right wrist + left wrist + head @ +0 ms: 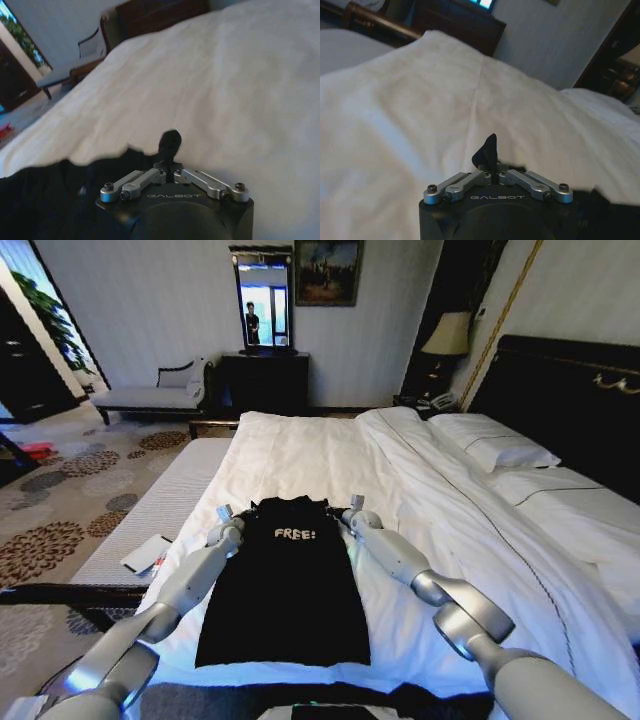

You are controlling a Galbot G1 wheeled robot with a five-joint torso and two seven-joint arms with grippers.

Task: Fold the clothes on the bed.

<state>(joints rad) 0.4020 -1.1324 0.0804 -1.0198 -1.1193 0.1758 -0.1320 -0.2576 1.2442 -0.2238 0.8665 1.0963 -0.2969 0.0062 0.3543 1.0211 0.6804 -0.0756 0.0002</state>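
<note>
The clothes [285,590], a small black sleeveless top with white "FREE!" lettering, lie flat on the white duvet of the bed [330,455], hem toward me. My left gripper [226,515] sits at the top's left shoulder corner, my right gripper [354,506] at its right shoulder corner. In the left wrist view the left gripper [492,172] is shut on a pinch of black fabric [487,150] that sticks up between the fingers. The right gripper [170,170] likewise is shut on a tuft of the black cloth [170,142], with the rest of the top [50,200] spread beside it.
White pillows [495,445] and a dark headboard [570,400] lie to the right. A white flat object [148,553] rests on the grey bed edge at left. Beyond the bed stand a grey chaise [155,390], a dark dresser with mirror [265,375] and a lamp [448,335].
</note>
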